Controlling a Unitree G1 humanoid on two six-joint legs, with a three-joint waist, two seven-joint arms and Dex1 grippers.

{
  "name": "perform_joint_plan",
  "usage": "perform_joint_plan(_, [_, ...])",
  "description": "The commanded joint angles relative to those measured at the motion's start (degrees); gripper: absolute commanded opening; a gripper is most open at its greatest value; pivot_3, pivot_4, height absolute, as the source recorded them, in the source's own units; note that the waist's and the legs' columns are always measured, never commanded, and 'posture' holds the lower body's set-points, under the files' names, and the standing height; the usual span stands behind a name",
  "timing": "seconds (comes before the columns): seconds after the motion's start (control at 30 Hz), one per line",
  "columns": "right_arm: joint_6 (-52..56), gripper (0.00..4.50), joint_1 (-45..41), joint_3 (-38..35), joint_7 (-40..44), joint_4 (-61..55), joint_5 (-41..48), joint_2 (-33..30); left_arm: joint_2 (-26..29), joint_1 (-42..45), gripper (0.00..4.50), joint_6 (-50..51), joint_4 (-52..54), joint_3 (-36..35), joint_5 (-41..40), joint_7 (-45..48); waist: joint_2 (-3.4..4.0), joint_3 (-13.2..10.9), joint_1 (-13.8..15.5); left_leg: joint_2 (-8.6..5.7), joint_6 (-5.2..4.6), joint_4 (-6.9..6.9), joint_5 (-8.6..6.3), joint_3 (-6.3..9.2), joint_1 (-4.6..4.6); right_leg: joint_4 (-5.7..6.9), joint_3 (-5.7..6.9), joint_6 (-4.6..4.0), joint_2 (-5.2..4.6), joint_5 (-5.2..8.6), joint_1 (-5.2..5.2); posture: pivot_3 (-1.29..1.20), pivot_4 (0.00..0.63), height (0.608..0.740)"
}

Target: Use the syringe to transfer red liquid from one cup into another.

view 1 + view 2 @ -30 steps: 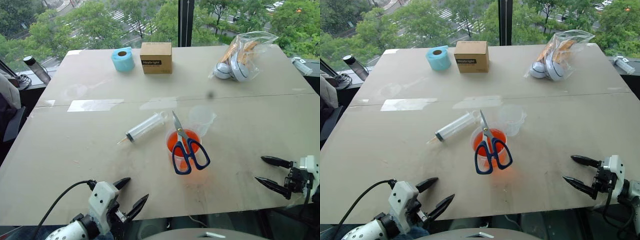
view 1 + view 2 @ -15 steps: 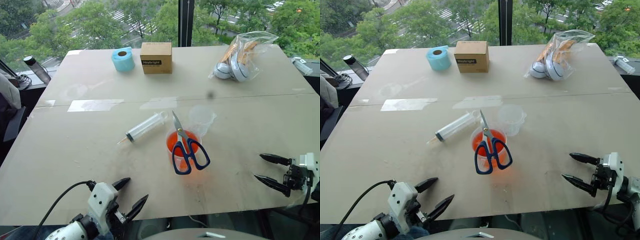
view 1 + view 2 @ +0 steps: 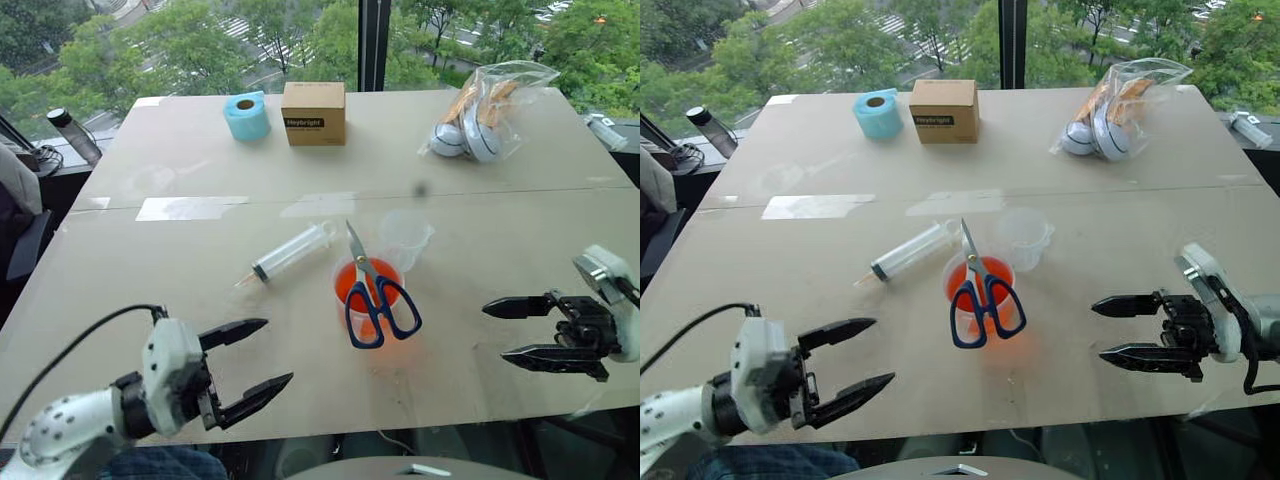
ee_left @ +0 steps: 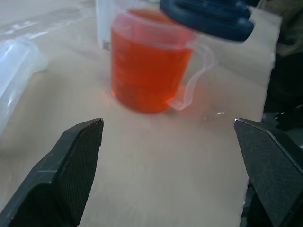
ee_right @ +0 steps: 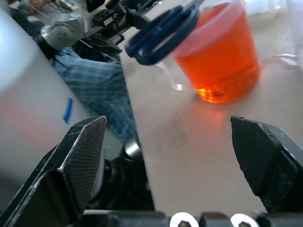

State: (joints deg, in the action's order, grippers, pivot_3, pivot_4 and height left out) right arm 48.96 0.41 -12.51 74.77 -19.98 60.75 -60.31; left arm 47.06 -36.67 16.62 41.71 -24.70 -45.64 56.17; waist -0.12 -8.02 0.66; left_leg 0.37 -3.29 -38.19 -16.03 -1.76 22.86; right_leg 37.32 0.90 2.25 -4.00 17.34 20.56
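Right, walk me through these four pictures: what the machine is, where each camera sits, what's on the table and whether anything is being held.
This is a two-armed humanoid robot. The two wide pictures come from cameras on its head, looking down over a table. The two close-ups come from cameras on its wrists, looking out between each gripper's black fingers.

The left gripper and right gripper are both open, over the near edge, holding nothing.

Mid-table stands a cup of red liquid, with blue-handled scissors lying across its rim. To the cup's left lies a clear syringe; just behind the cup stands a small clear beaker. At the far edge sit a blue tape roll, a cardboard box and a plastic bag.
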Motion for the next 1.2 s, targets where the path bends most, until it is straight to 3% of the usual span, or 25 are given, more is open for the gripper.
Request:
perform_joint_plan(0.03, [8.82,4.5,-6.93,2.05,-10.19,-2.82,6.96,1.81,3.91,1.97,4.46,2.15,2.53,-5.12,-3.68,3.78,-0.04,-0.02,-0.24,0.0,0.0,-0.01,0.0,0.0,0.0,0.02,0.0,0.0,0.02,0.0,0.0,0.0,0.15,0.74])
perform_joint_plan(0.27, [24.49,4.5,-21.12,8.08,-26.85,-2.15,15.63,4.7,8.03,7.96,4.46,5.67,1.12,-12.99,-9.1,7.85,-0.04,-0.15,-0.07,-0.01,0.03,-0.02,0.01,0.0,0.04,0.07,0.0,0.06,0.04,-0.04,0.07,0.0,0.15,0.74])
perform_joint_plan(0.5, [36.16,4.5,-31.97,12.84,-41.98,8.38,28.76,9.13,8.69,13.57,4.46,8.0,0.36,-13.2,-10.69,8.26,-0.08,-0.21,-0.1,-0.02,0.06,-0.02,0.03,0.0,0.05,0.07,-0.01,0.14,0.02,-0.08,0.08,0.0,0.15,0.74])
perform_joint_plan(0.73, [38.55,4.5,-36.11,19.52,-49.65,9.53,39.61,7.15,7.71,18.16,4.46,9.88,-0.08,-10.79,-11.5,6.06,-0.08,-0.23,-0.22,-0.02,0.21,0.01,0.12,0.0,0.17,0.06,0.01,0.2,0.03,-0.11,0.2,0.0,0.15,0.74])
perform_joint_plan(0.9, [33.32,4.5,-39.43,28.77,-59.08,11.13,51.29,5.08,7.96,21.71,4.46,11.32,0.15,-8.02,-11.41,4.03,-0.09,-0.25,-0.47,-0.02,0.04,-0.01,0.02,0.0,0.17,0.1,0.01,0.2,0.03,-0.11,0.21,0.0,0.15,0.74])
perform_joint_plan(1.0, [30.81,3.68,-41.07,30.97,-60.56,12.68,52.25,6.4,8.4,24.21,4.5,12.4,0.62,-6.6,-11.88,2.45,-0.1,-0.26,-0.92,-0.02,0.04,-0.04,0.02,0.0,0.16,0.17,0.01,0.2,0.03,-0.11,0.22,0.0,0.15,0.74])
perform_joint_plan(1.2, [28.88,0.87,-41.57,32.56,-60.65,11.66,52.25,7.26,8.69,28.39,4.5,14.45,0.56,-4.63,-12.51,0.79,-0.13,-0.28,-1.28,-0.02,0.06,-0.04,0.04,0.0,0.26,0.13,0.02,0.22,0.05,-0.12,0.27,0.0,0.15,0.74])
